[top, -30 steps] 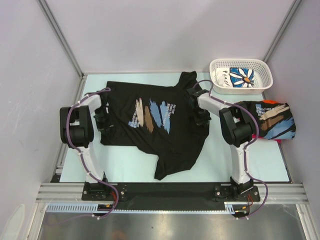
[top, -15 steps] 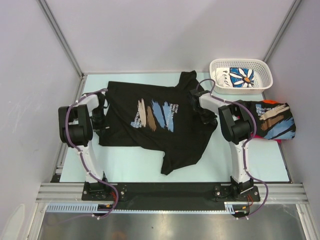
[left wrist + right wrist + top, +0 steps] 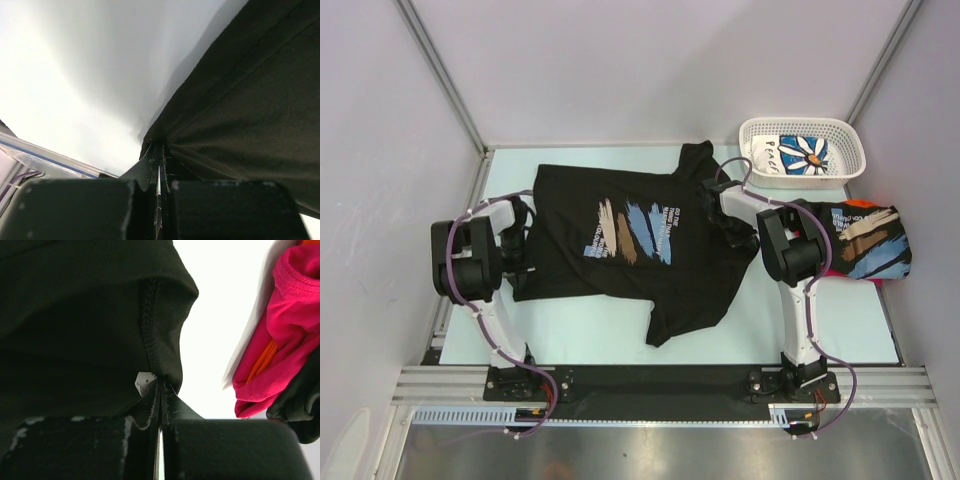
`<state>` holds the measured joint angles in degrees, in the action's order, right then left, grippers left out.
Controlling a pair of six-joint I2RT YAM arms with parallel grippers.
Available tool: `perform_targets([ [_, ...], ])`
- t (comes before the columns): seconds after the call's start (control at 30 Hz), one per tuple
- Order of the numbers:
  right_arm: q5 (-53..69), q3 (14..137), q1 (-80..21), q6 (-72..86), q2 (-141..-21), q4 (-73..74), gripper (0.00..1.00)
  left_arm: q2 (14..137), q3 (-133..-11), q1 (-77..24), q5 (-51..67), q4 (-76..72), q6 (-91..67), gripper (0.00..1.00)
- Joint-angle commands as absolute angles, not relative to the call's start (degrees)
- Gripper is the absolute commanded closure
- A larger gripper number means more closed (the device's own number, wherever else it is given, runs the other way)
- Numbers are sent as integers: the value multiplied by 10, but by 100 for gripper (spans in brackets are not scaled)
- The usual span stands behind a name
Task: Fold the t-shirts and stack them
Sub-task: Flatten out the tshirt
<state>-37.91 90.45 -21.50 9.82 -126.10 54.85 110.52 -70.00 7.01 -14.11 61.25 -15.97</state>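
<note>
A black t-shirt [image 3: 630, 250] with tan and light-blue brush strokes lies spread across the middle of the table. My left gripper [image 3: 520, 250] is shut on its left edge; the left wrist view shows black cloth [image 3: 240, 115] pinched at the gripper [image 3: 159, 165]. My right gripper [image 3: 720, 215] is shut on the shirt's right edge; the right wrist view shows a hem [image 3: 150, 315] clamped at the gripper [image 3: 161, 390]. A folded black printed shirt [image 3: 865, 238] lies on a red one [image 3: 280, 340] at the right. A white daisy shirt [image 3: 800, 153] lies in the basket.
The white lattice basket [image 3: 850, 135] stands at the back right corner. The folded stack is close to my right arm's elbow. Grey enclosure walls and metal rails bound the table on the left, right and back. The black base rail runs along the near edge.
Both grippers have moved apart, stretching the black shirt between them. Its lower flap has shifted and flattened. The folded stack and the basket have not moved.
</note>
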Motion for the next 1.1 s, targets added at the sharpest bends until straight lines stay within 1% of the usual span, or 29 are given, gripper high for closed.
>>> perform_targets([
  [0.0,-366,887,-199,119,-1268,490,100,1064,-646,86,-160,606,-162,100],
  [0.13,-365,882,-200,120,-1252,490,100,1047,-621,94,-171,599,-169,100],
  [0.27,-363,884,-203,122,-1219,500,100,1030,-613,96,-157,593,-166,100],
  [0.37,-345,894,-210,125,-1152,510,100,1003,-624,96,-149,599,-164,100],
  [0.4,-337,896,-214,123,-1108,510,100,972,-627,96,-143,598,-161,100],
  [0.47,-315,902,-221,124,-1064,512,100,931,-627,95,-131,592,-156,100],
  [0.5,-305,902,-229,123,-1042,509,100,891,-627,95,-128,590,-156,100],
  [0.57,-277,897,-240,128,-978,505,100,843,-626,95,-106,579,-156,97],
  [0.63,-234,869,-251,134,-917,491,100,777,-619,96,-84,559,-156,90],
  [0.7,-182,841,-252,141,-882,476,100,740,-597,94,-50,541,-158,87],
  [0.73,-148,822,-251,148,-865,480,100,725,-590,92,-41,530,-160,83],
  [0.77,-124,807,-253,150,-860,480,100,722,-573,90,-22,527,-163,83],
  [0.83,-94,772,-264,160,-854,494,100,723,-559,74,-11,517,-163,84],
  [0.9,-75,752,-279,165,-846,504,100,729,-552,46,10,513,-165,89],
  [0.93,-70,740,-297,170,-842,502,100,730,-551,34,16,505,-166,93],
  [1.0,-43,709,-307,182,-834,501,100,752,-562,11,50,511,-177,96],
  [1.03,-39,701,-322,195,-833,501,100,762,-568,5,55,518,-179,99],
  [1.07,-26,685,-328,201,-838,497,100,772,-573,-18,52,519,-182,100],
])
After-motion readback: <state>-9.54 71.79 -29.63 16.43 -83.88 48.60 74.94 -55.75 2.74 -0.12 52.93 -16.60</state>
